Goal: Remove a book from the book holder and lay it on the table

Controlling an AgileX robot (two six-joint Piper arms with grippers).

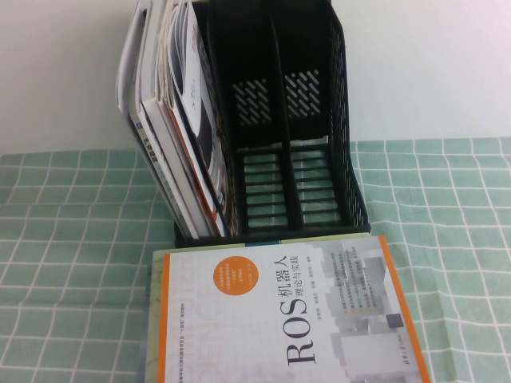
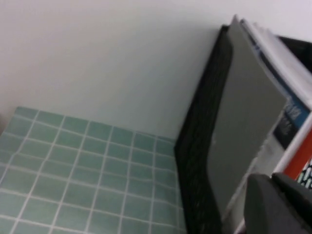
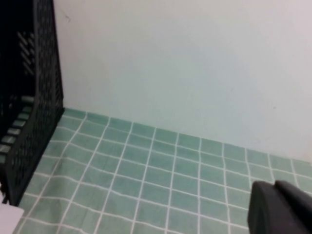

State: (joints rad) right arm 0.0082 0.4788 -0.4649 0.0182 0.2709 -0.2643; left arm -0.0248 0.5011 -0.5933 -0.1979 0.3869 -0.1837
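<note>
The book holder stands upright on the table, near the white wall behind it. Of its three compartments, the one on the robot's left is packed with books and magazines leaning together; the middle and right ones hold nothing visible. The book sits among that leaning stack in the left compartment, its glossy cover only partly showing, so its title cannot be read. Just in front of the holder, an orange-bordered white book marked "ROS" lies flat on another book on the table, its far edge touching or nearly touching the holder's base.

The left gripper is well away from the holder and the stack; only a dark part of it shows, and whether it stands wide or narrow I cannot tell. The right gripper is off the holder's right side, above bare cloth and well apart from the slotted wall; its jaws are closed together, holding nothing.
</note>
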